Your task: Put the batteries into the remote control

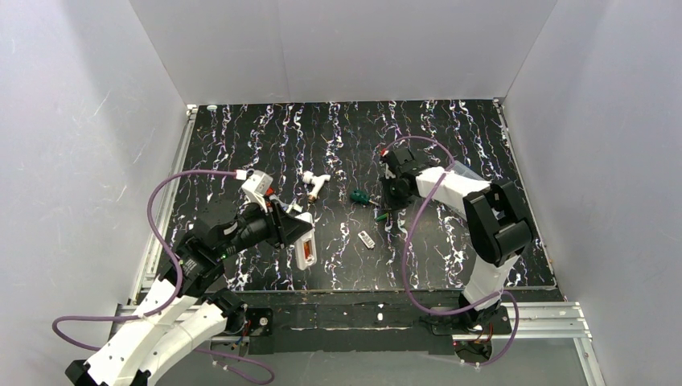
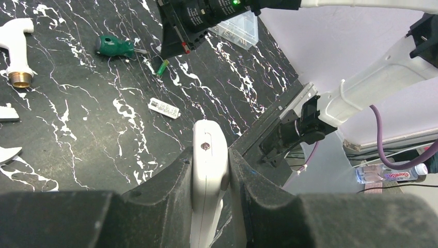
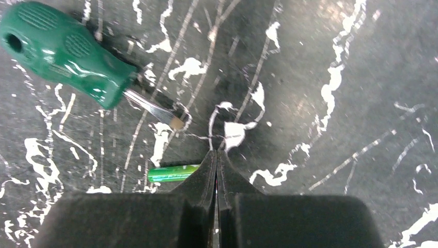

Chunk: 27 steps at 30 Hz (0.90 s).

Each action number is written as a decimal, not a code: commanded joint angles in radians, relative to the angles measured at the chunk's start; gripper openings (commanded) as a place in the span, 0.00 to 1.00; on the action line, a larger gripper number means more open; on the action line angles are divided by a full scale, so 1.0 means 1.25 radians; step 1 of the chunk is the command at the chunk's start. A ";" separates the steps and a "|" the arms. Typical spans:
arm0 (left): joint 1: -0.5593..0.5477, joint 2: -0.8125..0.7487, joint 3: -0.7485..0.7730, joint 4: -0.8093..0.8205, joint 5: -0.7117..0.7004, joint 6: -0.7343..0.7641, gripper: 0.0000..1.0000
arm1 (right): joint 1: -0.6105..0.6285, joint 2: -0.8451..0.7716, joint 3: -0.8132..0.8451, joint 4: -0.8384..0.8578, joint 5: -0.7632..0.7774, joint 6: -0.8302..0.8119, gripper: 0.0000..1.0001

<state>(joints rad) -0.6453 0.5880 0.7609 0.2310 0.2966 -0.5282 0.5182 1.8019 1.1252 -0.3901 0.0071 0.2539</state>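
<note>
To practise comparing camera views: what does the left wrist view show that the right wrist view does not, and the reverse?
Only the left wrist view: the remote control clamped in the left gripper, a small whitish cover plate, a white brass-tipped fitting and a clear plastic box.
Only the right wrist view: the right gripper seen close, its fingers pressed together with nothing between them.
Both: the green-handled screwdriver and a small green cylinder lying on the black marbled table.
</note>
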 commanded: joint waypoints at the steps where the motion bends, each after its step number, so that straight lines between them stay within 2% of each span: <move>1: -0.002 0.003 0.016 0.057 0.020 -0.008 0.00 | -0.003 -0.047 -0.046 -0.057 0.076 0.028 0.04; 12: -0.002 0.013 0.010 0.079 0.026 -0.024 0.00 | -0.002 -0.135 -0.118 -0.040 -0.055 0.043 0.03; 17: -0.003 0.016 0.018 0.074 0.029 -0.022 0.00 | 0.000 -0.207 -0.133 -0.001 -0.048 0.014 0.04; 20: -0.003 0.018 0.023 0.073 0.029 -0.023 0.00 | 0.000 -0.259 -0.145 0.058 -0.049 -0.083 0.21; 22: -0.002 0.020 0.028 0.071 0.032 -0.023 0.00 | 0.001 -0.279 -0.150 0.096 -0.057 -0.157 0.27; 23: -0.002 0.020 0.031 0.069 0.034 -0.023 0.00 | 0.000 -0.285 -0.150 0.109 -0.053 -0.193 0.36; 24: -0.003 0.021 0.037 0.066 0.036 -0.021 0.00 | 0.000 -0.288 -0.151 0.121 -0.039 -0.225 0.54; 25: -0.003 0.020 0.042 0.059 0.038 -0.017 0.00 | -0.001 -0.288 -0.148 0.130 -0.029 -0.258 0.67; 27: -0.002 0.016 0.050 0.045 0.035 -0.012 0.00 | -0.002 -0.278 -0.130 0.114 -0.048 -0.345 0.71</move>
<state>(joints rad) -0.6453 0.6182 0.7647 0.2619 0.3111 -0.5537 0.5175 1.4544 0.9424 -0.3058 -0.0429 0.0643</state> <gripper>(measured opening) 0.253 0.671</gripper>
